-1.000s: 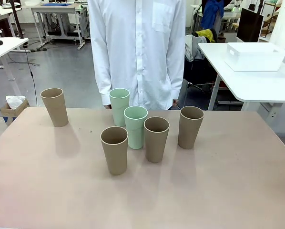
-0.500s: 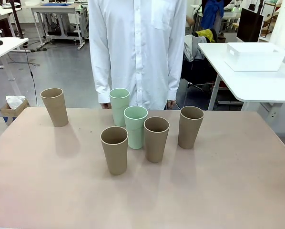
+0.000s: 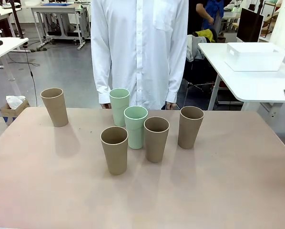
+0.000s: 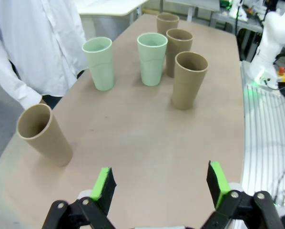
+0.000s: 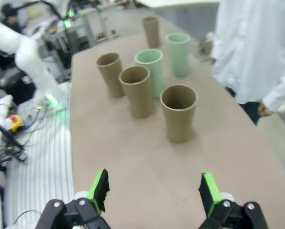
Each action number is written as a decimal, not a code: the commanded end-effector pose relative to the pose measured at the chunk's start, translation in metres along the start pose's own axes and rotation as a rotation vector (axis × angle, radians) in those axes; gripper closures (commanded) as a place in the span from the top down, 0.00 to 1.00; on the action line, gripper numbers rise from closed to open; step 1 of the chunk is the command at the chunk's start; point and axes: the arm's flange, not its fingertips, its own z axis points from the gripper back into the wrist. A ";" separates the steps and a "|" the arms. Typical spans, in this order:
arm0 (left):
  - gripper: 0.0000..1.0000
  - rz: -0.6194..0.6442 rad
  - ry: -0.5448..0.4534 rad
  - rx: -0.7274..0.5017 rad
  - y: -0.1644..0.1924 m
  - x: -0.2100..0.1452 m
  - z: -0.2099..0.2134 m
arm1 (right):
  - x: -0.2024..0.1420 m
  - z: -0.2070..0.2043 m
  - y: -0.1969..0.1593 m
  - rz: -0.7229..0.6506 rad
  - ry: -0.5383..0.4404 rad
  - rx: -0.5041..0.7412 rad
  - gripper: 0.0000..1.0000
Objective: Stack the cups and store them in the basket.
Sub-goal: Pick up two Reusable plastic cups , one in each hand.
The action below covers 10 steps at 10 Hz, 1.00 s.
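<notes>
We are holding the left gripper [image 4: 160, 180] and the right gripper [image 5: 153, 187] with fingers wide apart, gripping nothing. Around the front mint cup [image 3: 135, 126], the rear mint cup [image 3: 119, 106] is standing just behind-left, three tan cups [image 3: 156, 138] close beside, a lone tan cup [image 3: 54, 106] well left; the basket [image 3: 255, 57] is sitting far right, on a side table [image 3: 257, 88]

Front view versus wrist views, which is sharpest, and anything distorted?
Front view: sharp, soft shadows fall from the tall tan-brown matte tumblers toward the camera. Left wrist view: wide-angle bend tilts the nearest tan tumbler. Right wrist view: slightly soft.
</notes>
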 end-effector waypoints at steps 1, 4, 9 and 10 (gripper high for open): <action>1.00 0.018 -0.019 -0.058 0.058 0.023 0.018 | 0.020 -0.002 -0.055 -0.023 0.010 0.028 1.00; 1.00 -0.093 -0.079 -0.215 0.121 0.013 0.027 | 0.002 -0.038 -0.115 0.024 -0.086 0.123 1.00; 1.00 -0.173 -0.294 -0.310 0.210 -0.028 -0.002 | -0.037 -0.087 -0.149 0.093 -0.177 0.147 1.00; 1.00 -0.188 -0.206 -0.290 0.183 -0.026 0.005 | -0.043 -0.078 -0.145 0.048 -0.157 0.133 1.00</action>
